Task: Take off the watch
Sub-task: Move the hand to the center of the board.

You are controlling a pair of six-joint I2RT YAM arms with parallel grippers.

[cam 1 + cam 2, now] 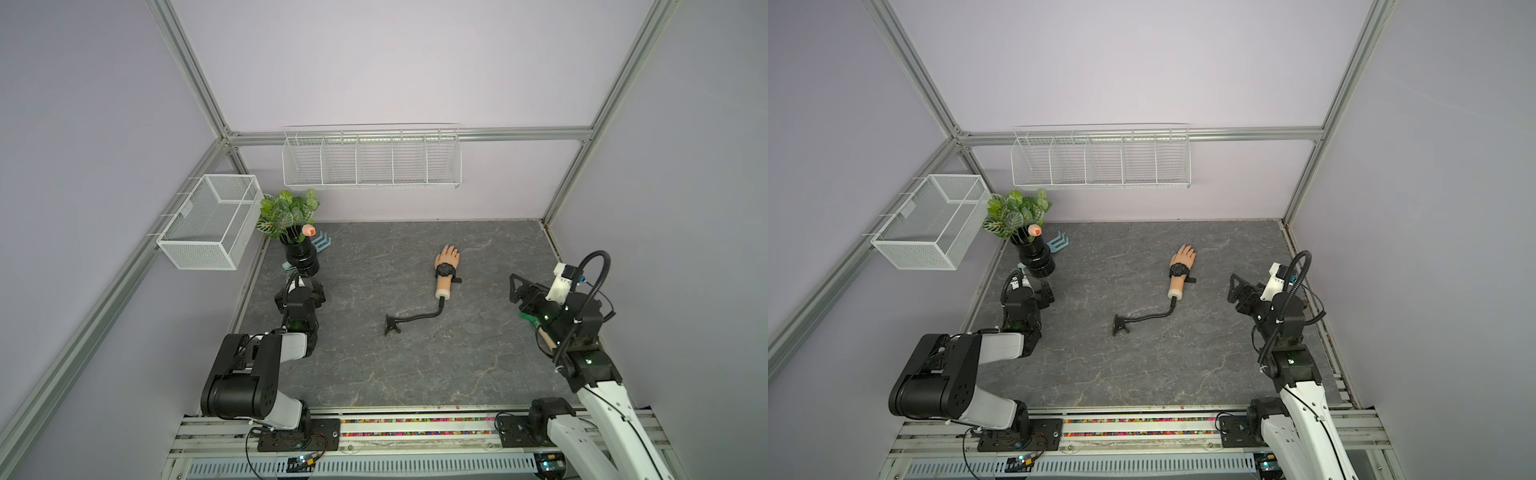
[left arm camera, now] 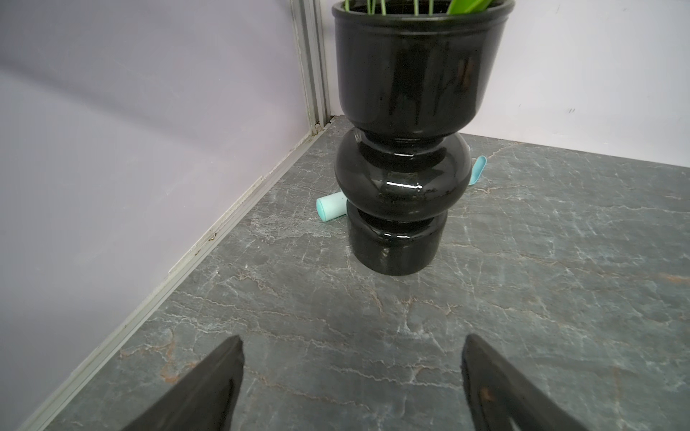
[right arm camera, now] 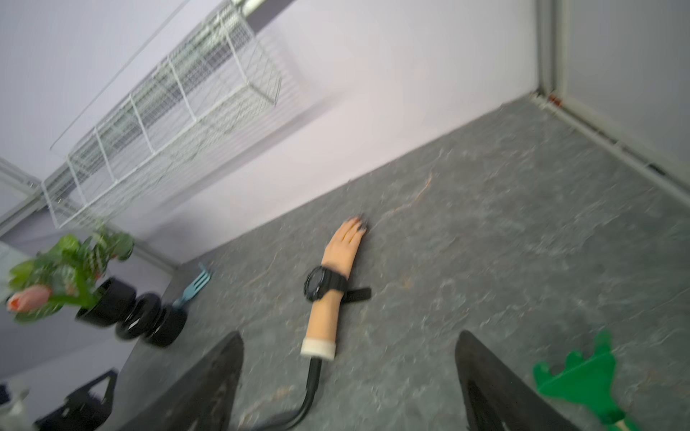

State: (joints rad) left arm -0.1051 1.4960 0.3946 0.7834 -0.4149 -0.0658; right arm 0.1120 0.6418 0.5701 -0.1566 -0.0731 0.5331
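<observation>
The watch (image 1: 444, 271) sat around the mannequin hand's (image 1: 448, 254) wrist, right of centre in both top views, its strap tail seemingly loose. The left gripper (image 2: 353, 343) faced the black vase (image 2: 403, 149) with jaws apart and empty; the right gripper (image 3: 349, 336) likewise spread wide, holding nothing.

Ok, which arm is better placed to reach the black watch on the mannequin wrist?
Right: the right end effector faces the black round-cased wristwatch on the skin-coloured mannequin hand; the left end effector points at the glossy black vase, away from it.

One watch (image 1: 444, 271), one mannequin hand (image 1: 448, 257), one vase (image 1: 301, 258), two wire baskets (image 1: 372, 164).
</observation>
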